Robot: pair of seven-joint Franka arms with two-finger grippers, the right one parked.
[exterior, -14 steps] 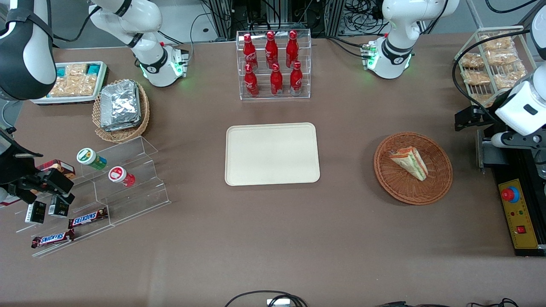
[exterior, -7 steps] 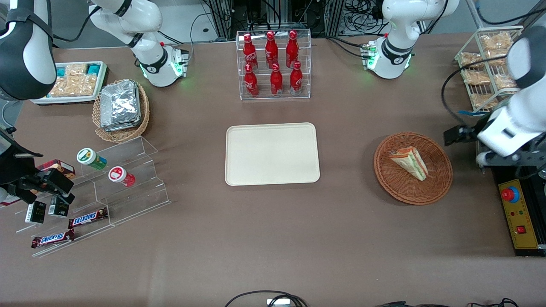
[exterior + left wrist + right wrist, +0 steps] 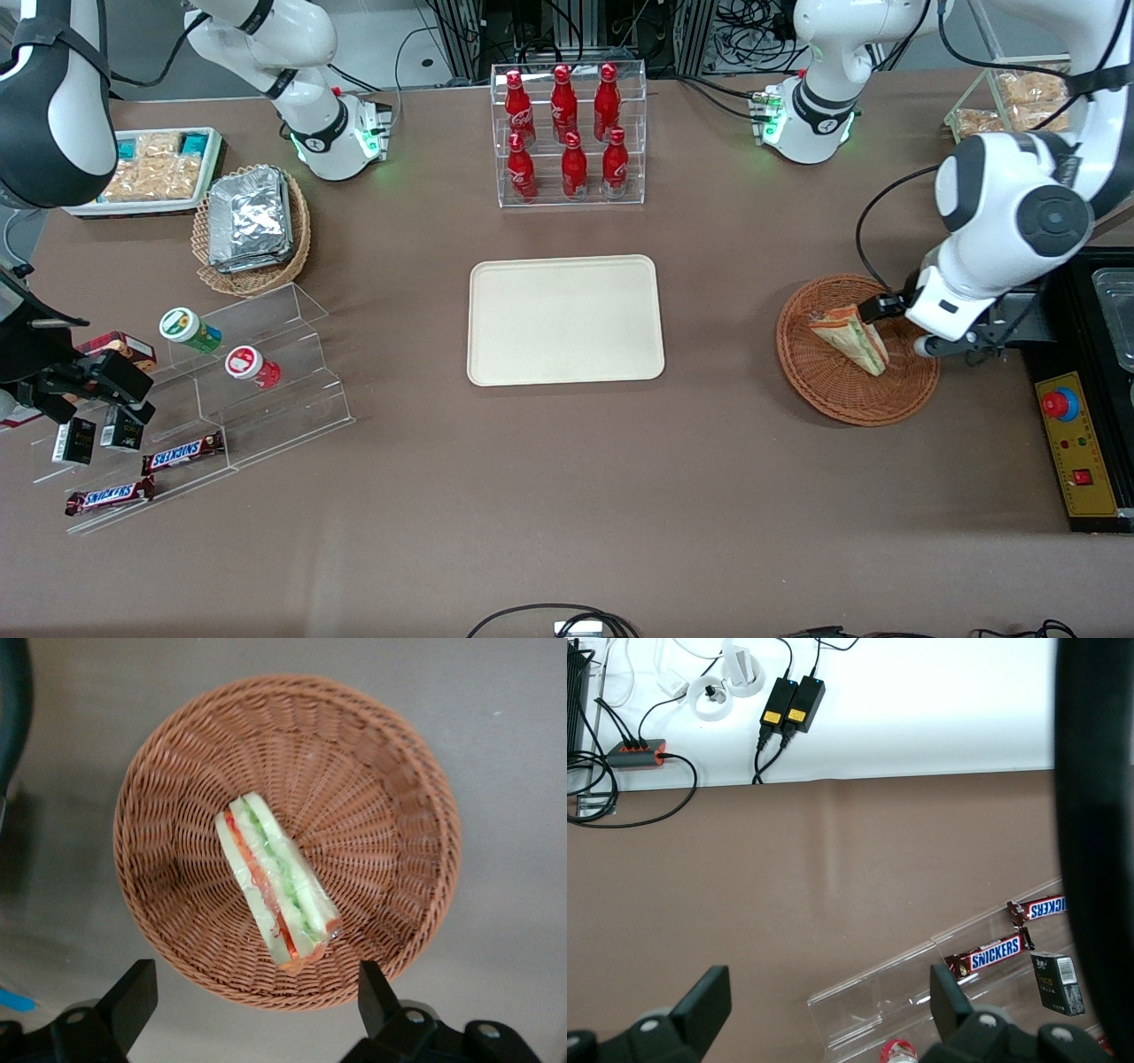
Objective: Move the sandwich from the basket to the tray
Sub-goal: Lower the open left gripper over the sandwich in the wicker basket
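The sandwich, a wrapped white-bread wedge with green and red filling, lies in the reddish-brown wicker basket. My left gripper hangs open above the basket's rim on the side toward the working arm's end of the table. Nothing is between its fingers. In the left wrist view the two fingers straddle the rim close to one corner of the sandwich. The cream tray sits bare at the table's middle, well apart from the basket.
A clear rack of red bottles stands farther from the front camera than the tray. A control box with a red button lies beside the basket at the working arm's end. Foil packets in a tan basket and a clear stepped stand lie toward the parked arm's end.
The left arm has swung in from the table's edge toward the basket, and its gripper now hangs over the basket's rim. The sandwich has not moved.
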